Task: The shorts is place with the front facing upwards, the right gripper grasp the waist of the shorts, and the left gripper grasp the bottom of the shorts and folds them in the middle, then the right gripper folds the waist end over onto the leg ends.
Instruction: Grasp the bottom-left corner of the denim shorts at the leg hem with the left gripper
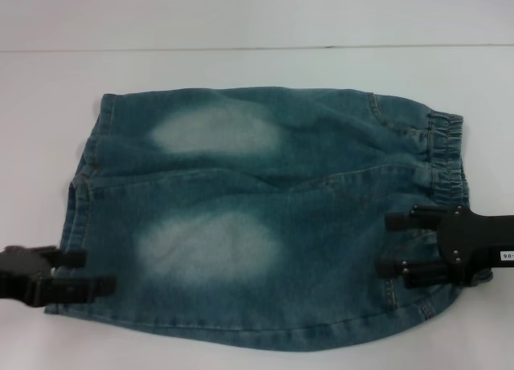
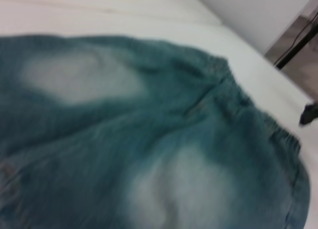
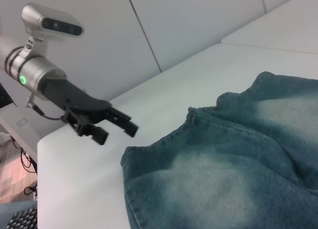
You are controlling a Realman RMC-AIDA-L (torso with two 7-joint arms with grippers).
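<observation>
Black-fingered left gripper and right gripper hover spread apart above the flat shorts.

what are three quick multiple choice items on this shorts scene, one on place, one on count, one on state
1. The waist of the shorts lies toward the robot's: A left, B right, C front edge.
2. Pale faded patches on the shorts: A one, B two, C four.
3. The left pincer is: A open, off the cloth, B shut on the hem, C out of view.

Answers: 1 B, the puckered band lies by the right pincer. 2 B, one patch shows on each leg. 3 A, the right wrist view shows its fingers spread beside the bottom of the shorts.
</observation>
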